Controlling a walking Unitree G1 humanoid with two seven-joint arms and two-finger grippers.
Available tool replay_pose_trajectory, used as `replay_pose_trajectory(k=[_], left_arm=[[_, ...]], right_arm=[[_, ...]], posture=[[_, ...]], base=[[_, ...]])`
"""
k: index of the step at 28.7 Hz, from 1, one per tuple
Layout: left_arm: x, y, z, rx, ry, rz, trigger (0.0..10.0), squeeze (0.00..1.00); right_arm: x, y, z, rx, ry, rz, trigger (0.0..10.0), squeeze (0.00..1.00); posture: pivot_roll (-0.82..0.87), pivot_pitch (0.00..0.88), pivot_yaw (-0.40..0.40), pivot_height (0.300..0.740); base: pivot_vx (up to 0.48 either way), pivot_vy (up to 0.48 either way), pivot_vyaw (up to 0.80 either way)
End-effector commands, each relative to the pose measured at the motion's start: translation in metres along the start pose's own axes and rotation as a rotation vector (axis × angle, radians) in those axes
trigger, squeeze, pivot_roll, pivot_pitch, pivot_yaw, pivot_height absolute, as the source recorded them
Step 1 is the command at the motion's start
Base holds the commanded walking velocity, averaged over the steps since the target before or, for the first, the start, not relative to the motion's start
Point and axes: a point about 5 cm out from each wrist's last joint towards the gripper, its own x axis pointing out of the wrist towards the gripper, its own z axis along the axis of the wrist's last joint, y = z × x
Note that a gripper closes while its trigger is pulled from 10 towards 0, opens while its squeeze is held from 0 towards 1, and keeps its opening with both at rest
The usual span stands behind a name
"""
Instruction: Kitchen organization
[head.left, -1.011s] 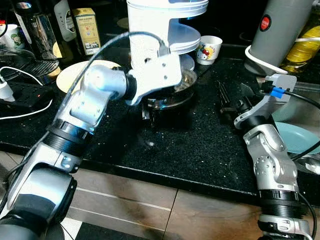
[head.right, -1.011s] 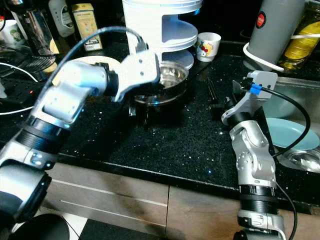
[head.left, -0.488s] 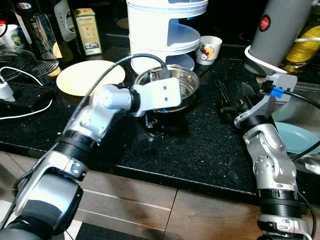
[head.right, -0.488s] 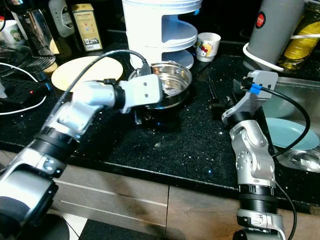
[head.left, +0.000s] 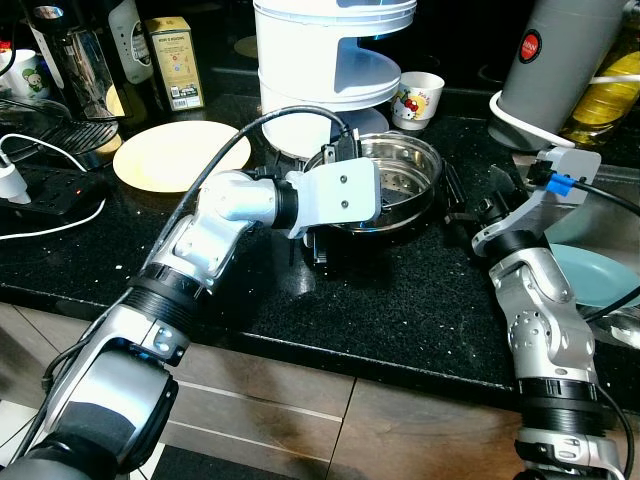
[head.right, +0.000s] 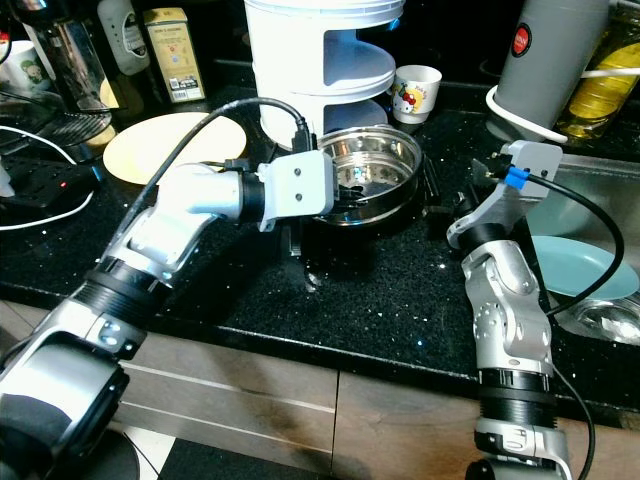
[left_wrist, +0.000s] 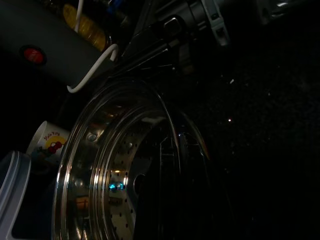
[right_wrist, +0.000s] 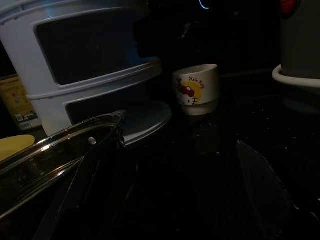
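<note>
Left gripper (head.right: 345, 190) jaws clamp the steel bowl (head.right: 385, 170) rim, tilting it off the surface (head.right: 390, 290). Right gripper (head.left: 480, 205) waits beside, jaws apart.

We see two silver arms built of rounded metal segments joined by ribbed black collars, the left arm (head.left: 205, 240) ending in a flat white wrist block (head.left: 340, 195) with small dark screws. A black cable (head.left: 262, 125) loops from that block back to the forearm. The right arm (head.left: 535, 305) carries a white wrist bracket (head.left: 570, 163) with a blue connector (head.left: 556, 184) and its own black cable.
</note>
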Motion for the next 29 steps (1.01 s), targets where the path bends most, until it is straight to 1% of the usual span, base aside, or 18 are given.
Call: replay_pose_trajectory(k=[1, 3, 4, 5, 6, 7, 11, 13, 17, 19, 20, 21, 22, 23, 25, 26, 27, 29], left_arm=[[0.005, -0.010, 0.002, 0.036, -0.031, -0.065, 0.0, 0.00], [0.005, -0.012, 0.001, 0.043, -0.030, -0.075, 0.0, 0.00], [0.005, -0.014, 0.001, 0.051, -0.028, -0.085, 1.3, 0.00], [0.005, -0.014, 0.000, 0.051, -0.027, -0.090, 10.0, 0.00], [0.006, -0.013, 0.000, 0.050, -0.027, -0.087, 10.0, 0.95], [0.006, -0.011, 0.001, 0.049, -0.036, -0.071, 10.0, 1.00], [0.007, -0.005, 0.004, 0.025, -0.066, -0.029, 10.0, 1.00], [0.007, 0.003, 0.010, -0.001, -0.105, 0.015, 10.0, 0.00], [0.002, 0.031, 0.022, -0.110, -0.184, 0.181, 10.0, 0.00], [0.002, 0.031, 0.022, -0.110, -0.184, 0.181, 10.0, 0.00], [-0.003, 0.044, 0.024, -0.158, -0.182, 0.247, 10.0, 0.00], [-0.014, 0.062, 0.019, -0.218, -0.113, 0.325, 10.0, 0.00], [-0.014, 0.062, 0.019, -0.218, -0.113, 0.325, 10.0, 0.00], [-0.024, 0.074, 0.014, -0.240, -0.040, 0.375, 10.0, 0.00], [-0.024, 0.074, 0.014, -0.240, -0.040, 0.375, 10.0, 0.00], [-0.034, 0.081, 0.009, -0.239, 0.029, 0.404, 10.0, 0.00], [-0.034, 0.081, 0.009, -0.239, 0.029, 0.404, 10.0, 0.00], [-0.061, 0.077, -0.020, -0.132, 0.311, 0.352, 10.0, 0.00]], right_arm=[[-0.004, -0.001, -0.014, 0.015, 0.040, -0.003, 10.0, 0.00], [-0.004, 0.000, -0.014, 0.016, 0.040, -0.002, 10.0, 0.00], [-0.004, -0.001, -0.014, 0.015, 0.039, -0.003, 10.0, 0.00], [-0.003, -0.001, -0.013, 0.015, 0.038, -0.005, 10.0, 0.00], [-0.003, -0.001, -0.013, 0.014, 0.037, -0.006, 10.0, 0.00], [-0.003, -0.002, -0.013, 0.013, 0.037, -0.008, 10.0, 0.00], [-0.003, -0.003, -0.011, 0.009, 0.030, -0.017, 10.0, 0.00], [-0.002, -0.004, -0.010, 0.008, 0.023, -0.021, 10.0, 0.00], [-0.001, -0.004, -0.008, 0.009, 0.012, -0.025, 10.0, 0.00], [-0.001, -0.004, -0.008, 0.009, 0.012, -0.025, 10.0, 0.00], [-0.001, -0.004, -0.007, 0.010, 0.009, -0.025, 10.0, 0.00], [0.000, -0.001, -0.006, 0.022, 0.002, -0.007, 10.0, 0.00], [0.000, -0.001, -0.006, 0.022, 0.002, -0.007, 10.0, 0.00], [0.000, 0.002, -0.005, 0.035, -0.004, 0.019, 10.0, 0.00], [0.000, 0.002, -0.005, 0.035, -0.004, 0.019, 10.0, 0.00], [0.000, 0.007, -0.004, 0.047, -0.009, 0.051, 10.0, 0.00], [0.000, 0.007, -0.004, 0.047, -0.009, 0.051, 10.0, 0.00], [0.001, 0.022, -0.004, 0.113, -0.008, 0.142, 10.0, 0.00]], posture=[[0.05, 0.242, 0.023, 0.740], [0.05, 0.243, 0.024, 0.740], [0.05, 0.243, 0.024, 0.740], [0.05, 0.242, 0.025, 0.740], [0.05, 0.242, 0.025, 0.740], [0.05, 0.242, 0.025, 0.740], [0.05, 0.242, 0.026, 0.740], [0.05, 0.242, 0.026, 0.740], [0.05, 0.241, 0.026, 0.740], [0.05, 0.241, 0.026, 0.740], [0.05, 0.241, 0.026, 0.740], [0.05, 0.241, 0.026, 0.740], [0.05, 0.241, 0.026, 0.740], [0.05, 0.241, 0.026, 0.740], [0.05, 0.241, 0.026, 0.740], [0.05, 0.241, 0.026, 0.740], [0.05, 0.241, 0.026, 0.740], [0.05, 0.240, 0.017, 0.740]], base=[[0.000, 0.000, 0.00], [0.000, 0.000, 0.00], [0.000, 0.000, 0.00], [0.000, 0.000, 0.00], [0.000, 0.000, 0.00], [0.000, 0.000, 0.00], [0.000, 0.000, 0.00], [0.000, 0.000, 0.00], [0.000, 0.000, 0.00], [0.000, 0.000, 0.00], [0.000, 0.000, 0.00], [0.000, 0.000, 0.00], [0.000, 0.000, 0.00], [0.000, 0.000, 0.00], [0.000, 0.000, 0.00], [0.000, 0.000, 0.00], [0.000, 0.000, 0.00], [0.000, 0.000, 0.00]])
